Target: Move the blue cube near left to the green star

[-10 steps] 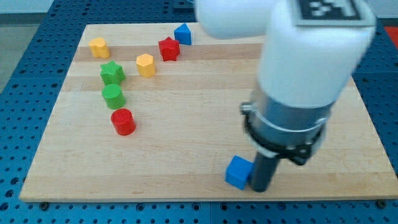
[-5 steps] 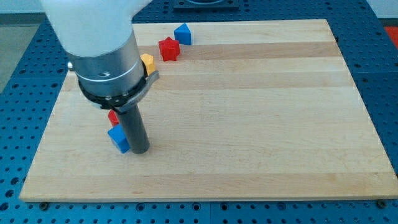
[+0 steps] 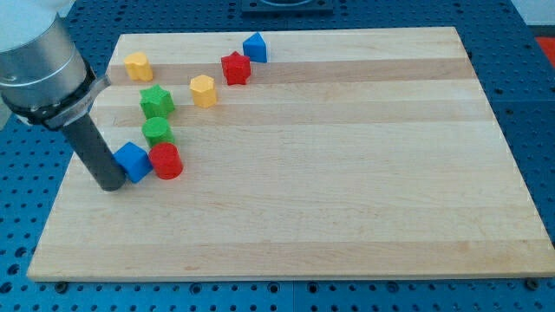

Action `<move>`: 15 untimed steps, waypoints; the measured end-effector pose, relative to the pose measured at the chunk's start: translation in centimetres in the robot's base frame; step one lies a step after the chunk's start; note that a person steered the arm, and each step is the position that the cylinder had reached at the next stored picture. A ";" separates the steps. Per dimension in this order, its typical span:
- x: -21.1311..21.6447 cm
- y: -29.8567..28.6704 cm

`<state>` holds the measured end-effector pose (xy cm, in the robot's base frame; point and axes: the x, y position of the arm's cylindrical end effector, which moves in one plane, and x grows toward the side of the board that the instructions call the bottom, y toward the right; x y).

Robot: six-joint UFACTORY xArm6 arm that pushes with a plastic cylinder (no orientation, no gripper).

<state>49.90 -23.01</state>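
Since the blue cube (image 3: 133, 161) has to end up just left of the green star (image 3: 157, 101), the trick from here is pushing it away toward the far edge without dragging the neighbours along. Right now my tip (image 3: 109, 185) sits at the cube's left-near side, touching it or as good as, close to the left edge of the tabletop (image 3: 347, 173). The cube is pressed against the red cylinder (image 3: 165, 161) on its right, and the green cylinder (image 3: 157, 132) sits just beyond those two, with the star one step farther back. No pincer on this rig, just the rod, so nothing to report as clenched or released. If I shove from where I am, I reckon the cube goes right and bulldozes the red cylinder, maybe the green one too, which could knock the star off its spot. Better bet, I think: slide round to the cube's near face and push straight toward the far side, keeping it in the open lane left of the green cylinder, then stop once it's level with the star. Slow short nudges, since a cube pushed off-centre likes to spin. The yellow block (image 3: 137, 66) farther back looks safely out of the lane.
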 end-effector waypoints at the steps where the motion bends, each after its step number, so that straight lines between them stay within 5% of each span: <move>1: 1.0 -0.8; 3: 5.7 2.3; 5: 0.9 4.4; 7: -4.0 0.2; 15: -5.4 -3.2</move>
<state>44.46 -26.21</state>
